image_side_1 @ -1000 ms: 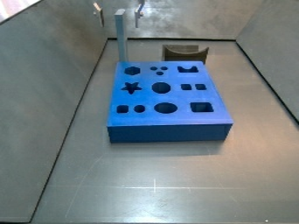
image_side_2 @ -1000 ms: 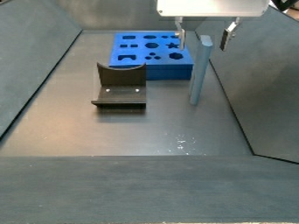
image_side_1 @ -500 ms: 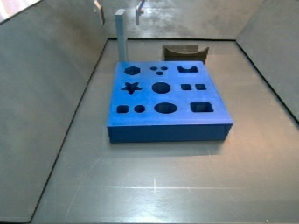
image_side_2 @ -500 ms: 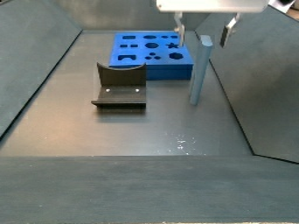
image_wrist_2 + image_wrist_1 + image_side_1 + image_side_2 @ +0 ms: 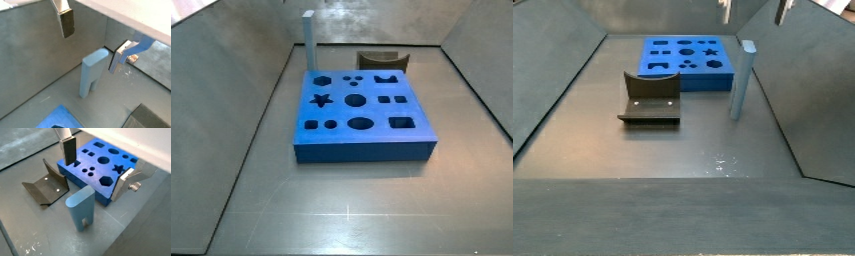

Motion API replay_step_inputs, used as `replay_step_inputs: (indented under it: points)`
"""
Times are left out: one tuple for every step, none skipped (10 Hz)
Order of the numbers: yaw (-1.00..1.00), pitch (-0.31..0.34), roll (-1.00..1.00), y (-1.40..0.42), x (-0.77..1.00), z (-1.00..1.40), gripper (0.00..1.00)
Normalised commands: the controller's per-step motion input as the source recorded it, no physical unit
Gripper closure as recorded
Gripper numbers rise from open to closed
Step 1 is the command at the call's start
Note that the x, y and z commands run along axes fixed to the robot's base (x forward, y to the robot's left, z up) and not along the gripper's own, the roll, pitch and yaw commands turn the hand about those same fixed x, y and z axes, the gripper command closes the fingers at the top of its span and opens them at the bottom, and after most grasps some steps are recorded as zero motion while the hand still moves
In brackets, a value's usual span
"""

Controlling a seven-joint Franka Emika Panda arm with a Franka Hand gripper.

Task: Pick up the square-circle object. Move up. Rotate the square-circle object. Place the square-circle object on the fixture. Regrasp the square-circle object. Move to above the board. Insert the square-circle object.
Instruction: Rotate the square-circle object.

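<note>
The square-circle object (image 5: 740, 80) stands upright on the worktop at the right of a side view, a slim grey-blue bar just beside the board (image 5: 684, 62). My end effector (image 5: 93, 164) hangs open above it, fingers apart, not touching. The dark notched fixture (image 5: 649, 98) sits left of centre, near the bright-blue board.

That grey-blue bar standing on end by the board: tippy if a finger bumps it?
Probably. The bar stands tall and slim on a small end face beside the board, so a sideways nudge likely topples it. It looks rigid, and its flat sides shouldn't roll. The open gripper hangs above it, touching nothing.
</note>
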Motion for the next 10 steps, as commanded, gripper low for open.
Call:
replay_step_inputs:
  points:
    - [1.00, 0.008, -0.01, 0.00, 0.02, -0.10, 0.00]
    - [1.00, 0.007, -0.01, -0.01, 0.03, -0.08, 0.00]
    - [1.00, 0.005, -0.01, 0.00, 0.03, -0.04, 0.00]
    - [1.00, 0.005, -0.01, 0.00, 0.03, -0.03, 0.00]
    - [1.00, 0.005, -0.01, 0.00, 0.03, -0.03, 0.00]
    - [1.00, 0.005, -0.01, 0.00, 0.04, -0.03, 0.00]
    - [1.00, 0.005, -0.01, 0.00, 0.04, -0.03, 0.00]
    - [1.00, 0.005, -0.01, 0.00, 0.04, -0.03, 0.00]
    - [1.00, 0.006, -0.01, 0.00, 0.04, -0.03, 0.00]
    - [1.00, 0.006, -0.01, 0.00, 0.04, -0.03, 0.00]
